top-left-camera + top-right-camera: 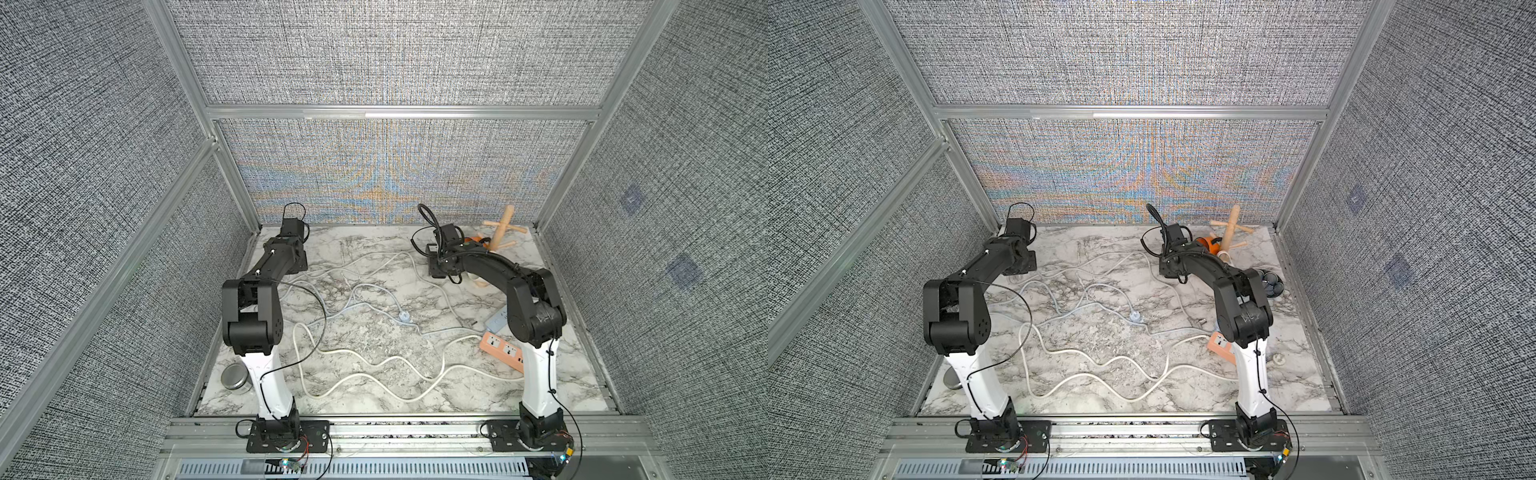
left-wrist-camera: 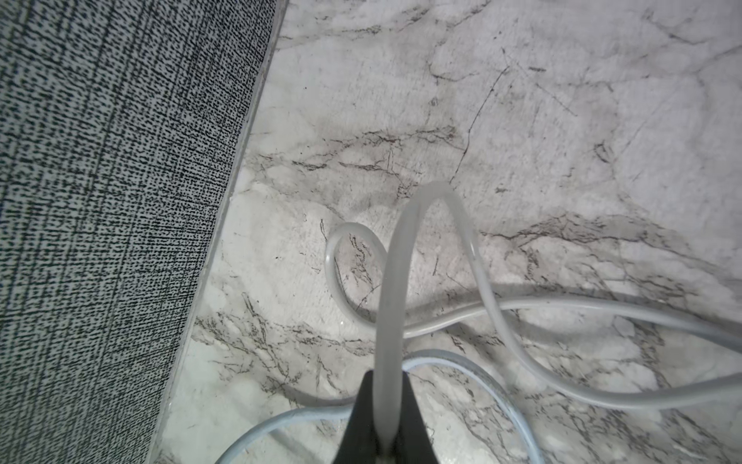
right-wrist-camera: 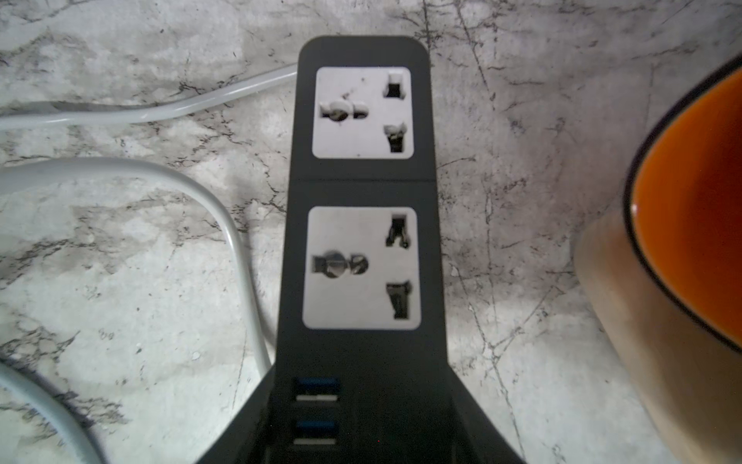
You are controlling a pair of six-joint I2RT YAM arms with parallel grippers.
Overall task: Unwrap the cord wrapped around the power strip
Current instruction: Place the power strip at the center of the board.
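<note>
Marble tabletop [image 3: 120, 261]: mug [image 3: 690, 201] beside power strip [image 3: 361, 189]

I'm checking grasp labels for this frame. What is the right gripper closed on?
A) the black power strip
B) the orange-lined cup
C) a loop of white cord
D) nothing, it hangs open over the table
A: in the right wrist view the right gripper clamps the USB end of the black power strip; the orange-lined cup stands apart beside it.
</note>
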